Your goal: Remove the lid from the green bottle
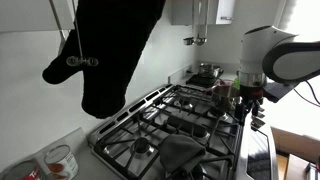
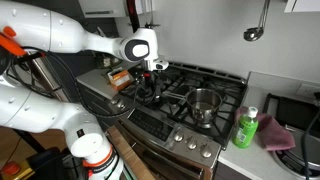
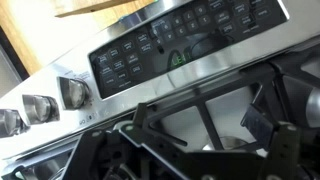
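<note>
green bottle (image 2: 247,128), small and slim, white top over a green body: upright on the pale counter (image 2: 265,160) at the stove's edge, just beside a magenta cloth (image 2: 278,135). shiny steel pot (image 2: 203,103) sits on the black gas stove (image 2: 175,120), between bottle and gripper (image 2: 152,88), which hangs well apart over the far burners; wrist view shows its jaws apart, empty. likely hazards: clipping the pot in transit; the unbraced bottle spinning or toppling under a one-armed pull on the lid.

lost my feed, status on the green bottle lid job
Gripper over stove grates, jaws open. Green bottle upright on counter, untouched. Steel pot between them.
</note>
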`<control>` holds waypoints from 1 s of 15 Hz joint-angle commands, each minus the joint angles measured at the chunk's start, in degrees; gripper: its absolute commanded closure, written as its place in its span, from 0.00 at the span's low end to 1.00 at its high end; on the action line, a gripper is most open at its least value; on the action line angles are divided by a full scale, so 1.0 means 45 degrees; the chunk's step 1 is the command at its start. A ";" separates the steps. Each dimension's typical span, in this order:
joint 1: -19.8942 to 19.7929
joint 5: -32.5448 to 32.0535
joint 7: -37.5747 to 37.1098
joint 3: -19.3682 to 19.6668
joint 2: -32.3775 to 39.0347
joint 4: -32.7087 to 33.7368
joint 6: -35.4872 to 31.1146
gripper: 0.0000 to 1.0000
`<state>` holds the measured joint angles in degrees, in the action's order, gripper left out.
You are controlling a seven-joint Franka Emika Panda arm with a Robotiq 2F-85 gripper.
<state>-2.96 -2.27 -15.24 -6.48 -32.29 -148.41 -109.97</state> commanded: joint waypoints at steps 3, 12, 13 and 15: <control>0.0128 -0.0063 -0.0053 0.0120 0.0014 0.0012 0.0024 0.00; -0.1155 -0.1264 0.0024 0.1088 0.0279 0.0934 -0.0751 0.00; -0.1400 -0.1409 -0.0023 0.1305 0.0305 0.1117 -0.0955 0.00; -0.2044 -0.1764 0.0072 0.1970 0.0318 0.1657 -0.1376 0.00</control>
<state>-8.98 -7.79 -15.25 -0.94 -31.74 -143.94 -114.02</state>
